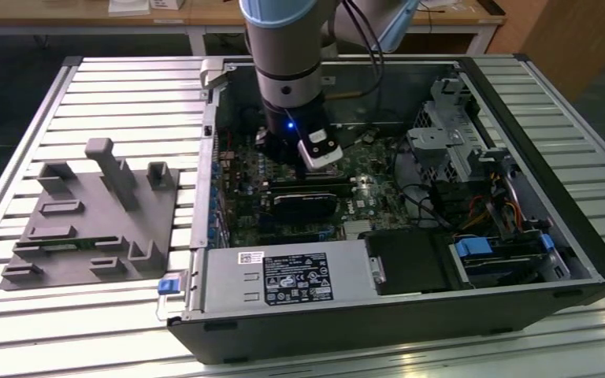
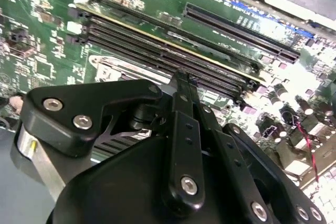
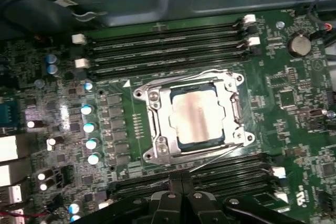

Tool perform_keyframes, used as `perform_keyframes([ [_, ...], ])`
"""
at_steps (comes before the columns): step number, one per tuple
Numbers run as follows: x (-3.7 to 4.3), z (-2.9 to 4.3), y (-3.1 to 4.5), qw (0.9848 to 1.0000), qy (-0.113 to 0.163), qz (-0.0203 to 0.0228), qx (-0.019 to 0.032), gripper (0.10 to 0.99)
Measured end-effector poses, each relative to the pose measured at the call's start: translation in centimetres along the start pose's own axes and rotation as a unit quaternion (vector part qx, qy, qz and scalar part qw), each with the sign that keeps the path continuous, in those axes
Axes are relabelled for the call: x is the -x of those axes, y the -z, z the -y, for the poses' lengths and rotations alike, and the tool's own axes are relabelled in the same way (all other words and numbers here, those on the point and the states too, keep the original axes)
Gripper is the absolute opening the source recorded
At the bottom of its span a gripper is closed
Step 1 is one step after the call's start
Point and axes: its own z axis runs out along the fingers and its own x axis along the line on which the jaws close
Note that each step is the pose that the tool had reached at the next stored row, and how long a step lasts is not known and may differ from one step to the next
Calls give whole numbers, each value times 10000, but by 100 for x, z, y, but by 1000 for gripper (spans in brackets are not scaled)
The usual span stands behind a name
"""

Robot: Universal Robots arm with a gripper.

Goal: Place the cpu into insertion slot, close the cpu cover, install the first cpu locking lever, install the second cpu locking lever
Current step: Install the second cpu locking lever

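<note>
The arm stands vertically inside the open computer case (image 1: 513,260), which lies on the slatted worktop (image 1: 124,94), with its end effector (image 3: 181,190) hanging just above the motherboard (image 3: 294,129). Its black fingers (image 3: 170,203) are pressed together, pinching nothing. The cpu (image 3: 197,116) sits in the insertion slot (image 3: 193,145), and the cpu cover (image 3: 157,124) lies flat over it, framing the silvery top between the memory slots (image 3: 168,51).

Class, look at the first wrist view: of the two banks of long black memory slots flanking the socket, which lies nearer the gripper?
The bank between the cpu cover and the gripper; the other bank lies beyond the socket.
</note>
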Motion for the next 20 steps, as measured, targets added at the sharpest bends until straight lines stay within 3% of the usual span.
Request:
perform_keyframes([
  [9,-53,64,-38,9996,5,-52,270,106],
  [13,-50,89,-46,9989,-18,-85,459,106],
  [20,-38,188,-83,9986,-26,-98,524,106],
])
